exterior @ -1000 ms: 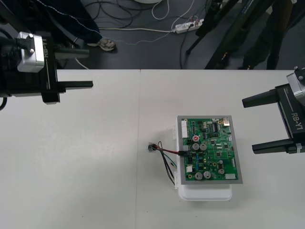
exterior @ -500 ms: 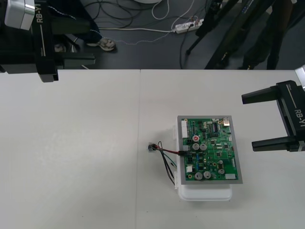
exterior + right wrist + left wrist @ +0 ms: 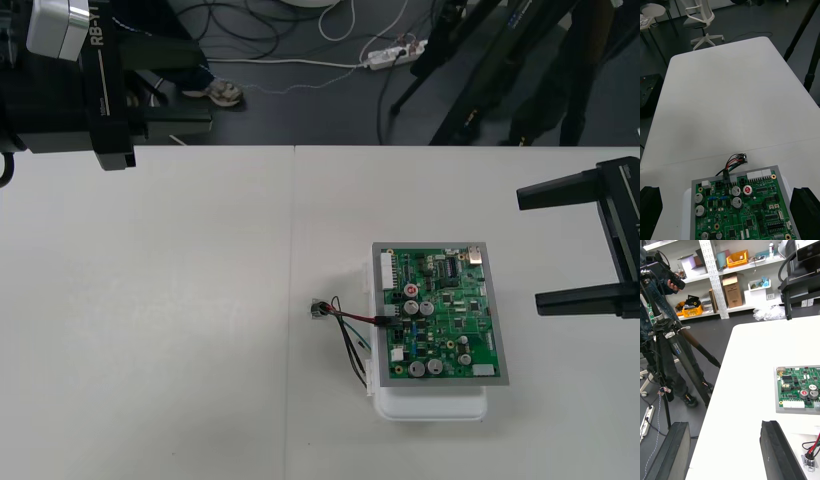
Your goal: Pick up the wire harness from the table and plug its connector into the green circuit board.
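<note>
Part open: left claw [image 3: 205, 88]. Well open: right claw [image 3: 530, 248].

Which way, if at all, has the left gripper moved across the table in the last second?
Hardly at all. The left gripper, part open, has stayed near the far edge of the table.

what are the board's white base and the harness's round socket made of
The white base looks like plastic: smooth, matte, rounded corners. The socket looks like metal: a grey glint on its round flanged body, though too small to be sure.
</note>
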Robot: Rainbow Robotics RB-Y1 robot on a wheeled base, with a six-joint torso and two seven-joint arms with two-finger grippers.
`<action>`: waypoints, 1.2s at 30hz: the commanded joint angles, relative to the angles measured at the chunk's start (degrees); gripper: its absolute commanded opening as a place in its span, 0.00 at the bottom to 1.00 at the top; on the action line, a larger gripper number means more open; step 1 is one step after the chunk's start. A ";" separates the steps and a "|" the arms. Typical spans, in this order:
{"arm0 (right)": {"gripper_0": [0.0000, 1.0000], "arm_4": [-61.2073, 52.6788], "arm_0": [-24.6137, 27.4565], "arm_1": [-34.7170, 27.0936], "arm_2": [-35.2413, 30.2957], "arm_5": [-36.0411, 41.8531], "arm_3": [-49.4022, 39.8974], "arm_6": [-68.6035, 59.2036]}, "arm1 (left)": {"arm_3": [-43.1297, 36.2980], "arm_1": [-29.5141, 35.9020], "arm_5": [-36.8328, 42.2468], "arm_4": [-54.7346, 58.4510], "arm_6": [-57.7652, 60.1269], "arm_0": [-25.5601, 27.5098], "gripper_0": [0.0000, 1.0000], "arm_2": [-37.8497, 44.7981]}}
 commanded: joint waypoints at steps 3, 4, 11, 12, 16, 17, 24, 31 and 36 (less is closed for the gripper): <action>1.00 0.48 -1.48 0.34 -2.36 0.08 -2.06 0.00 | -1.63 2.33 3.09 0.89 -0.81 -2.25 0.55 -1.11; 1.00 0.48 -1.57 0.34 -2.44 0.08 -2.15 0.09 | -1.63 2.33 3.09 0.89 -0.81 -2.25 0.55 -1.20; 1.00 0.39 -1.74 0.34 -2.53 0.08 -2.15 1.06 | -1.89 2.33 3.00 0.98 -0.81 -2.33 0.54 -1.55; 1.00 0.39 -1.74 0.34 -2.53 0.08 -2.15 1.23 | -1.89 2.33 3.00 0.98 -0.81 -2.25 0.55 -1.64; 1.00 0.39 -1.83 0.34 -2.53 0.08 -2.15 1.50 | -1.81 2.33 3.00 0.89 -1.08 -2.33 0.54 -2.16; 1.00 0.39 -1.74 0.34 -2.53 0.08 -2.15 1.50 | -1.89 2.33 3.00 0.89 -1.17 -2.33 0.55 -2.34; 1.00 0.48 -1.74 0.34 -2.53 0.08 -2.15 1.50 | -1.98 2.33 3.00 0.89 -1.69 -2.25 0.54 -2.43; 1.00 0.48 -1.74 0.34 -2.53 0.08 -2.15 1.50 | -1.72 2.33 1.51 0.80 -1.87 -2.25 0.55 -2.60; 1.00 0.48 -1.74 0.34 -2.53 0.08 -2.15 1.50 | -1.72 2.33 1.51 0.80 -1.87 -1.98 0.55 -2.69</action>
